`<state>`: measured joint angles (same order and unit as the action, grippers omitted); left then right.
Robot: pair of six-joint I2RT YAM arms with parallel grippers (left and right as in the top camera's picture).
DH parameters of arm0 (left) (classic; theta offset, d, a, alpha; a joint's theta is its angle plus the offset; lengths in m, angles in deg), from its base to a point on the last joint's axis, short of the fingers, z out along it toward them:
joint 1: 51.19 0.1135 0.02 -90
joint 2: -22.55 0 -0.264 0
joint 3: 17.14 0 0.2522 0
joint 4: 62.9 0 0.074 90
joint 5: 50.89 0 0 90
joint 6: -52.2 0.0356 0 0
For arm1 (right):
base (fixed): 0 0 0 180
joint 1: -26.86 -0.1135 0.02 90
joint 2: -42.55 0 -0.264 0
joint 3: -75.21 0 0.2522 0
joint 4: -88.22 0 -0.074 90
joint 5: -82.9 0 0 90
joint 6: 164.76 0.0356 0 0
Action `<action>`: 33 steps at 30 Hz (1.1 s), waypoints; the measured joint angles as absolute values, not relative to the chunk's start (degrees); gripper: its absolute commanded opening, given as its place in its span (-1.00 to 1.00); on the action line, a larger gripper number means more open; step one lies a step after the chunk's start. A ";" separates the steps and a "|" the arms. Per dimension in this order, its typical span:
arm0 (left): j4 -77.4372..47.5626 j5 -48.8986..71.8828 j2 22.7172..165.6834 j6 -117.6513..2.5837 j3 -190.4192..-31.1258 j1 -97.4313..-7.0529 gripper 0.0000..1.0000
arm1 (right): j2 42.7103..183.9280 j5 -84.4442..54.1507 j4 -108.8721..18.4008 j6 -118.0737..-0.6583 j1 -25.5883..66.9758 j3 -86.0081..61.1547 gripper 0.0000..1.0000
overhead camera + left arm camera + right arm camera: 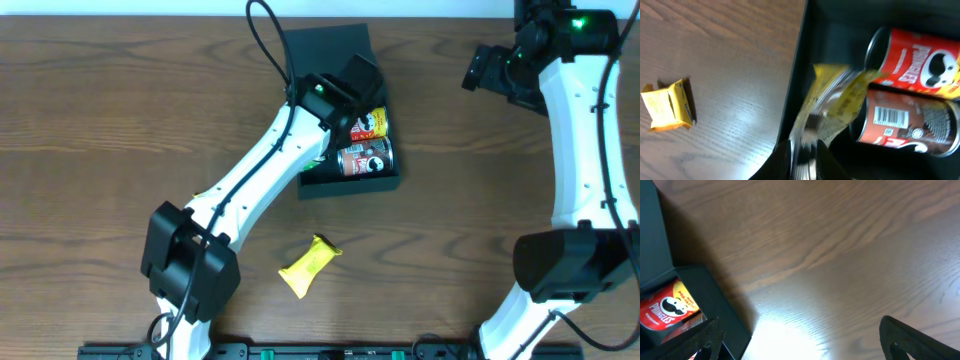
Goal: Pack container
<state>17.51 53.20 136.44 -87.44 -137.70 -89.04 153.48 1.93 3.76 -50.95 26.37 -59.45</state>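
From my remote station, overhead: my left arm (262, 165) and right arm (585, 130) both wear white shells between boxy black joint housings (185, 255), a green light (578, 22) glowing near each wrist. A black cable (270, 45) loops off the left arm; the right gripper (797, 330) shows matte black fingers (910, 340).

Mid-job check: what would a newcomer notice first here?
The left gripper holds a yellow packet in the open container, beside two red cans lying side by side. A second yellow packet lies on the table, nearer the robot.
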 measured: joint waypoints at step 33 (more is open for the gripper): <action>23.94 58.70 114.39 -61.35 -138.99 -72.41 0.91 | 142.07 -3.95 18.51 -54.95 22.06 -64.04 -0.51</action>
<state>23.94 58.70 114.39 -61.35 -138.99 -72.41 142.07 -3.95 18.51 -54.95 22.06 -64.04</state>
